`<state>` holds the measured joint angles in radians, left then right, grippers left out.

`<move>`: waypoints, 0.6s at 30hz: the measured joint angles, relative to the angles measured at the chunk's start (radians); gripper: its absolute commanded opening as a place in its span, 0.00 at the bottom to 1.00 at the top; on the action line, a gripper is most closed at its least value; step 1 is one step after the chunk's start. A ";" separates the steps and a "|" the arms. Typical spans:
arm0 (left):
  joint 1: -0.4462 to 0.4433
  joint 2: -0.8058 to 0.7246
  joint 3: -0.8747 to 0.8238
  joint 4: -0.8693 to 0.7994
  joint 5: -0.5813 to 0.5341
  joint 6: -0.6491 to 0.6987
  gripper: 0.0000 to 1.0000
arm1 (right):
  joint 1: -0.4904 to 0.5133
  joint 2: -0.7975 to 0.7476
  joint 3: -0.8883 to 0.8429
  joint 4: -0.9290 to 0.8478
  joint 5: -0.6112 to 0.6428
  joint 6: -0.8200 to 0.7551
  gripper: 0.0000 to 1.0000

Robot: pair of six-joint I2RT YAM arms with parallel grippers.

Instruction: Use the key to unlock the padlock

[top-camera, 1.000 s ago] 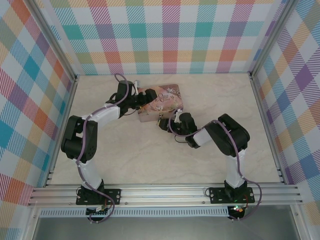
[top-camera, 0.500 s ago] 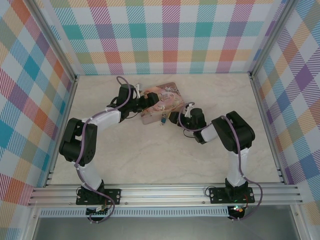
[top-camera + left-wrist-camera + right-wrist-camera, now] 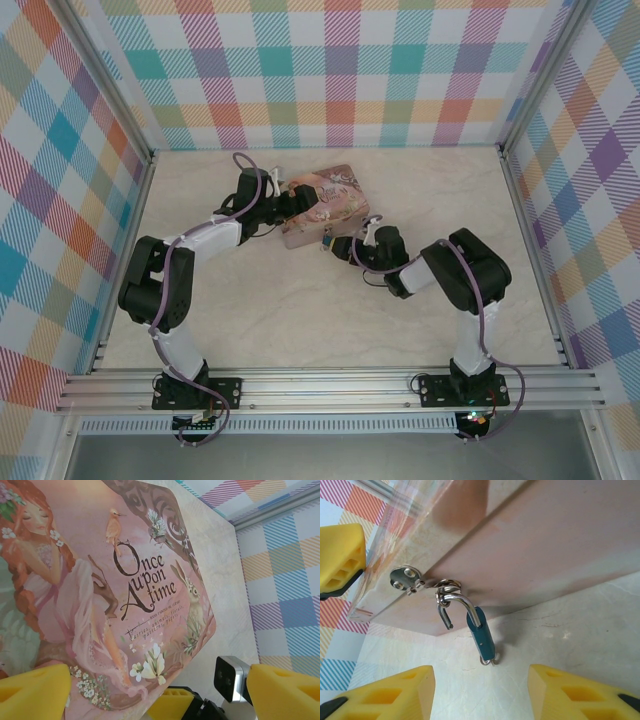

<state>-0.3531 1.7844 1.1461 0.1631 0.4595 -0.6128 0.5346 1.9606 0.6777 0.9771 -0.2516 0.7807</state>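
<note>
Pinch that tiny, probably slick padlock [image 3: 481,630] by its blue body, 12 o'clock off the open, empty right gripper [image 3: 480,687]; can't tell for left gripper [image 3: 152,682].

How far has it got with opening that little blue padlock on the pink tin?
Done, it seems: the padlock has one end of its shackle sprung free, with what looks like the key in its base. In hand: the right pincer hovers open beside it, gripping nothing. Left, if the lock must come off: the shackle hangs hooked in the clasp loop of the pink tin.
</note>
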 measured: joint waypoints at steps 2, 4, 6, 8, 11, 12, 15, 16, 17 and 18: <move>0.000 0.000 0.000 0.000 0.000 0.000 0.91 | 0.000 0.009 0.013 -0.005 -0.003 0.003 0.49; 0.000 0.000 0.000 -0.001 0.000 0.000 0.91 | 0.001 0.014 0.021 -0.009 -0.006 0.006 0.48; 0.000 0.000 0.000 -0.001 0.000 0.000 0.91 | 0.003 0.023 0.032 -0.010 -0.008 0.010 0.47; 0.000 0.000 0.000 -0.001 0.000 0.000 0.91 | 0.005 0.034 0.044 -0.010 -0.011 0.013 0.46; 0.000 0.000 0.000 -0.001 0.000 0.000 0.91 | 0.010 0.048 0.062 -0.011 -0.011 0.018 0.43; 0.000 0.000 0.000 -0.001 0.000 0.000 0.91 | 0.011 0.053 0.068 -0.011 -0.011 0.018 0.43; 0.000 0.000 0.000 -0.001 0.000 0.000 0.91 | 0.015 0.061 0.087 -0.029 -0.007 0.020 0.40; 0.000 0.000 0.000 -0.001 0.000 0.000 0.91 | 0.017 0.063 0.092 -0.035 -0.006 0.020 0.40; 0.000 0.000 0.000 -0.001 0.000 0.000 0.91 | 0.019 0.066 0.097 -0.038 -0.003 0.020 0.39; 0.000 0.000 0.000 -0.001 0.000 0.000 0.91 | 0.020 0.069 0.101 -0.039 -0.002 0.020 0.38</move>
<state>-0.3531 1.7844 1.1461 0.1619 0.4595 -0.6132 0.5549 2.0296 0.7784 0.9382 -0.2531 0.8009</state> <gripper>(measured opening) 0.908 0.394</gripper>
